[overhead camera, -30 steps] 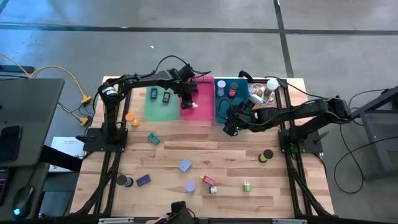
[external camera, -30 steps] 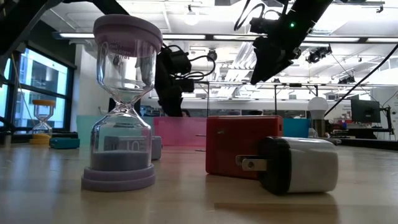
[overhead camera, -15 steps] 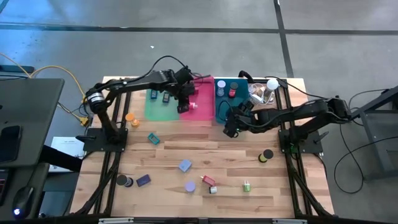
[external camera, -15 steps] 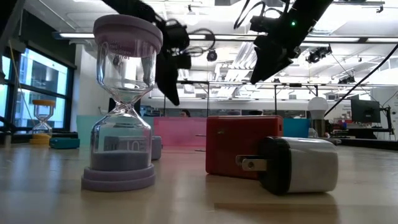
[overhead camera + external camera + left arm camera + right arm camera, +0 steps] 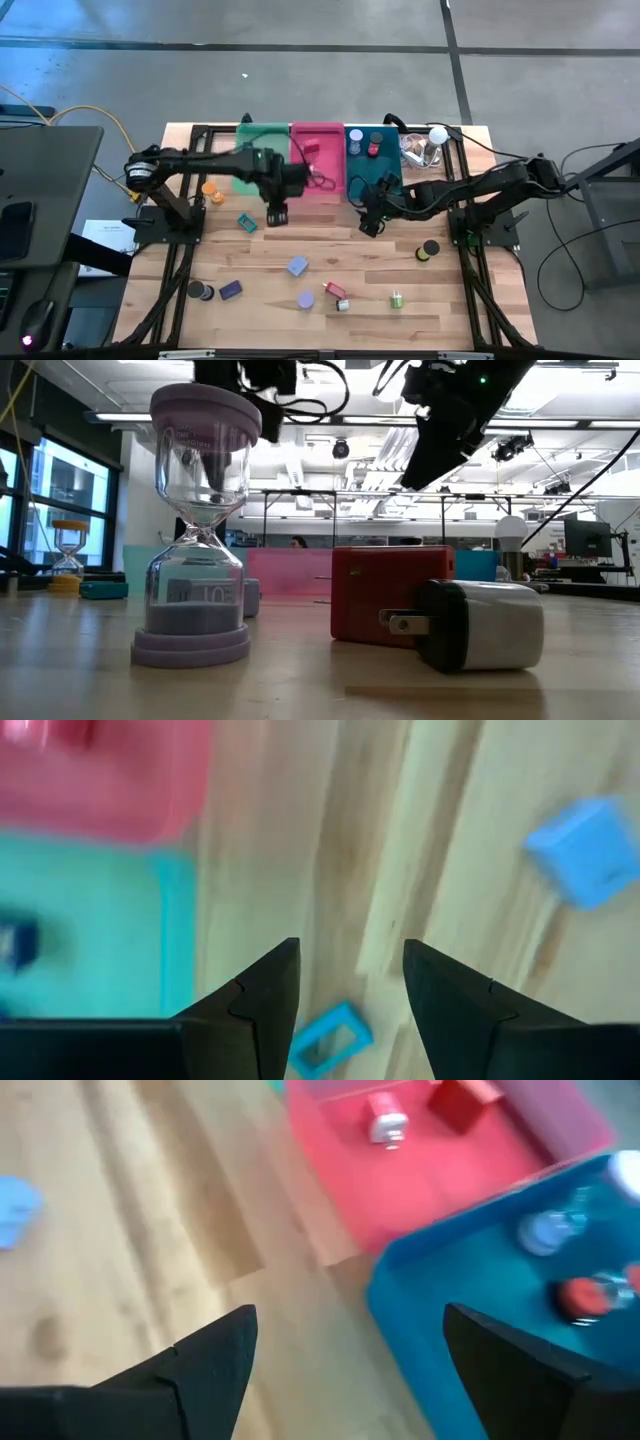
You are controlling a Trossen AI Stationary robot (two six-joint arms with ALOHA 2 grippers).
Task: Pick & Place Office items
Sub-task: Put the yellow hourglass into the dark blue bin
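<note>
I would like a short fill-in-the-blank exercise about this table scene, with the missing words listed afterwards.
1. The pink bin stands between the green bin and the ____ bin.
2. In the low view, the lavender sand timer stands ____ on the table.
3. The left gripper has its fingers ____ and holds nothing.
4. The right gripper hovers over bare ____ near the bins.

Missing words: teal; upright; open; wood
</note>
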